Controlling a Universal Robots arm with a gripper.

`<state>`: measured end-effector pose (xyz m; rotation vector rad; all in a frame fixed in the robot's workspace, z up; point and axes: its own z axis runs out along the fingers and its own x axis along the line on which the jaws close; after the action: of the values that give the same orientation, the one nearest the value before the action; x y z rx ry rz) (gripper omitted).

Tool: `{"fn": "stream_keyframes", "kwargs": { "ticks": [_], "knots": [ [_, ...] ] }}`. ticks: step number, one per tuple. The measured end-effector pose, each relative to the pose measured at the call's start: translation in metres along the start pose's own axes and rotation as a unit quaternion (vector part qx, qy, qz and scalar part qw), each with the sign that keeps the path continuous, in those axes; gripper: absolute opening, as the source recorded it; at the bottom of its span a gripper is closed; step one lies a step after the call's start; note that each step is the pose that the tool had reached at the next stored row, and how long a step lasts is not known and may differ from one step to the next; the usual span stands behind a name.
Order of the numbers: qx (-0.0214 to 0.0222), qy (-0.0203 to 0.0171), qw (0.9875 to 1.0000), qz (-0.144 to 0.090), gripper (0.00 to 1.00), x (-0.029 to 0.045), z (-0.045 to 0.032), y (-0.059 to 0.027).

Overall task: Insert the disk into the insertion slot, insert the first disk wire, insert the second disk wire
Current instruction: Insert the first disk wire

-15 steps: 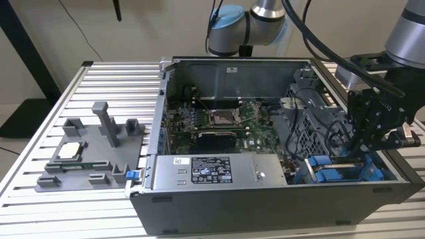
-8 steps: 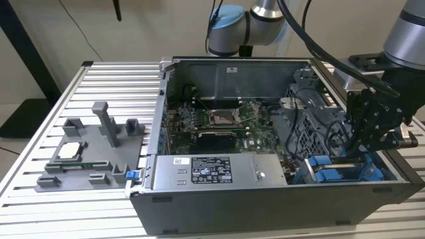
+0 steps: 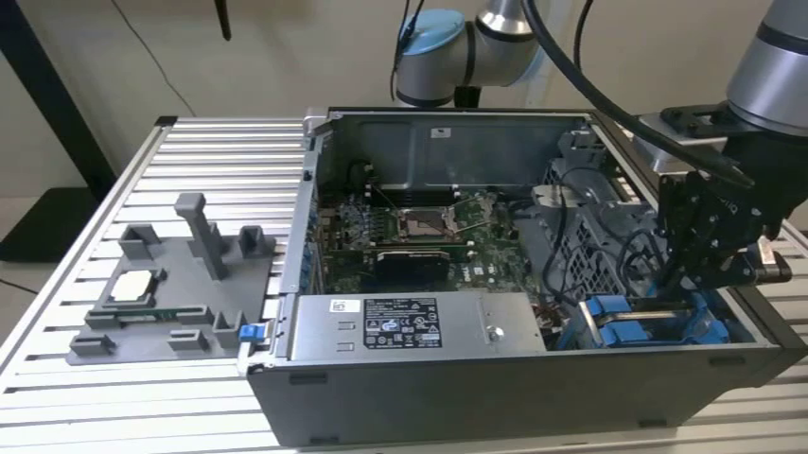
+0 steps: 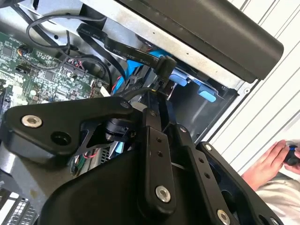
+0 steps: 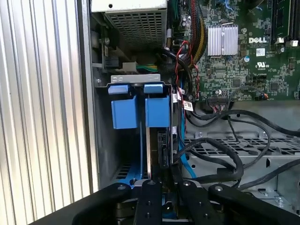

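Observation:
The insertion slot (image 3: 638,326) is the grey bay with blue rails in the case corner at the exterior view's right. In the first wrist view its blue tabs (image 5: 140,110) stand side by side, and the thin silver edge of the disk (image 5: 148,150) runs down between them, seated in the bay. My gripper (image 3: 684,284) reaches down into this bay. In the second wrist view my gripper (image 4: 161,89) is shut on the black connector of a flat black disk wire (image 4: 164,68), held close to the blue tabs. In the first wrist view my gripper (image 5: 161,180) hangs right over the disk's edge.
The grey labelled power-supply box (image 3: 417,326) lies beside the bay, with the motherboard (image 3: 417,232) behind it. Loose black cables (image 5: 220,159) loop over the perforated cage. A grey fixture (image 3: 177,284) stands on the slatted table. A person's hand (image 4: 269,164) rests outside the case.

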<state>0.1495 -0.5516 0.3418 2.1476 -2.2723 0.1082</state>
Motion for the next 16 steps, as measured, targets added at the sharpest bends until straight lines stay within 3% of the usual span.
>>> {"fn": "stream_keyframes", "kwargs": {
  "ticks": [16],
  "knots": [
    [0.006,-0.0009,1.0,0.0,0.0,-0.0015,0.0014,0.0009]
  ]
}}
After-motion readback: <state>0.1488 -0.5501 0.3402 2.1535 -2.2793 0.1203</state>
